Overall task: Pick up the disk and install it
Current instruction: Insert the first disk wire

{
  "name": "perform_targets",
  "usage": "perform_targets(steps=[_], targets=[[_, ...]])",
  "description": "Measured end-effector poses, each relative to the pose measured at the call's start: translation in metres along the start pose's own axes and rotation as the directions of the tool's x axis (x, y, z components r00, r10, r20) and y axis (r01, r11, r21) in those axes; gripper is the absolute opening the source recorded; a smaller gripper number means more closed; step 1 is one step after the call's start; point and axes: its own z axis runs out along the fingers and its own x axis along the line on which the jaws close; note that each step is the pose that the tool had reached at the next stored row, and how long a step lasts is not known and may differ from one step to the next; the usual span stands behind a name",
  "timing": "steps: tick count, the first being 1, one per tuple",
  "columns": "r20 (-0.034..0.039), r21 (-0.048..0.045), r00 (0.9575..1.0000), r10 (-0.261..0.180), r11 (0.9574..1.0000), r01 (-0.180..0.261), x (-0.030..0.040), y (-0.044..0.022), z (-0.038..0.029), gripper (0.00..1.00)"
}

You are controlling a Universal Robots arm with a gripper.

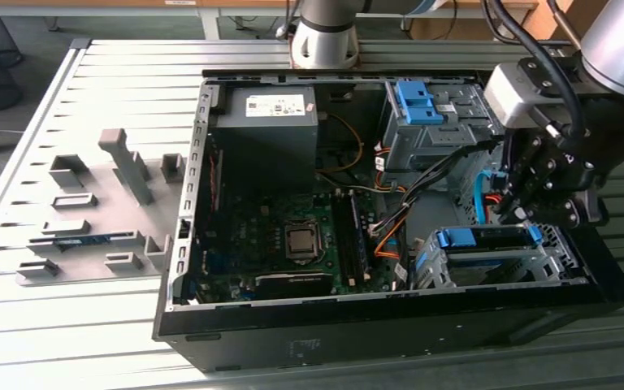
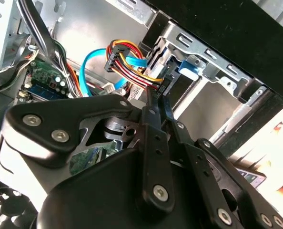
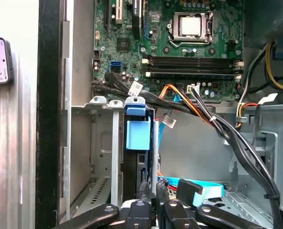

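The disk (image 1: 483, 239), edged by its bright blue bracket, sits in the metal drive cage (image 1: 556, 244) at the near corner of the open computer case, on the exterior view's right. In the first wrist view its blue tab (image 3: 137, 135) stands in the cage slot. My gripper (image 1: 516, 214) hangs just above that cage. Its thin black fingers (image 2: 151, 114) are shut, with the tips close to the black plug (image 2: 164, 85) of the red-yellow cable bundle at the disk's end. I cannot tell whether they touch it. The gripper (image 3: 151, 193) also shows in the first wrist view.
A grey power-supply box (image 1: 266, 110) and a second cage with a blue bracket (image 1: 418, 101) fill the case's far side. The motherboard (image 1: 290, 236) lies in front of the power supply. Black and orange cables (image 3: 213, 119) cross beside the cage. A grey fixture tray (image 1: 95, 211) lies outside the case.
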Motion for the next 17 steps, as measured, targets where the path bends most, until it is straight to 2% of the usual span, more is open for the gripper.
perform_targets(steps=[3,10,17], targets=[[0.001,0.0075,1.0,0.0,1.0,0.0,0.0004,0.0011,0.0019,0.17],[0.0008,0.0035,0.9999,0.014,0.9999,-0.014,0.0045,0.0016,0.0022,0.17],[0.003,0.0034,0.9999,0.015,0.9999,-0.015,0.0047,0.0042,0.0048,0.17]])
